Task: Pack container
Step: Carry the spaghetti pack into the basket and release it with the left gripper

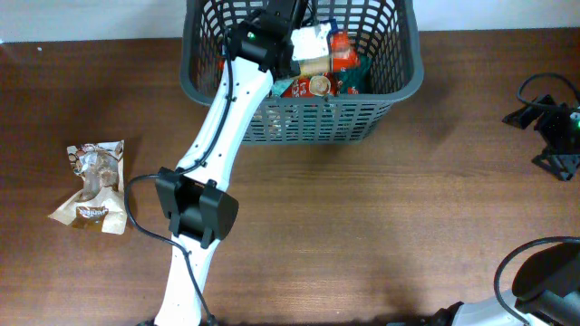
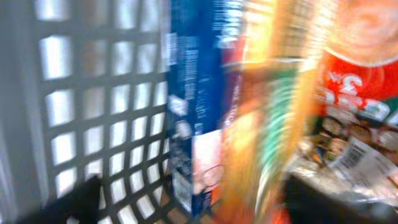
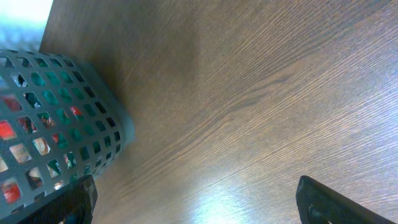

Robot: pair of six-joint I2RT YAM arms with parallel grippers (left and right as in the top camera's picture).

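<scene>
The container (image 1: 299,118) is a dark grey lattice basket at the table's far middle, with several food packets inside. My left arm reaches into it from the front left. In the left wrist view, which is blurred, my left gripper (image 2: 199,208) is open inside the basket, with its fingers wide apart. Beyond it are the lattice wall (image 2: 106,106), a blue packet (image 2: 196,93), an orange and green packet (image 2: 267,124) and a red packet (image 2: 354,74). My right gripper (image 3: 196,199) is open and empty over bare wood, right of the container (image 3: 56,130).
A brown and white snack packet (image 1: 91,186) lies on the wooden table at the left. The left arm's elbow (image 1: 195,208) stands over the table's middle. The right arm's black parts (image 1: 553,127) are at the right edge.
</scene>
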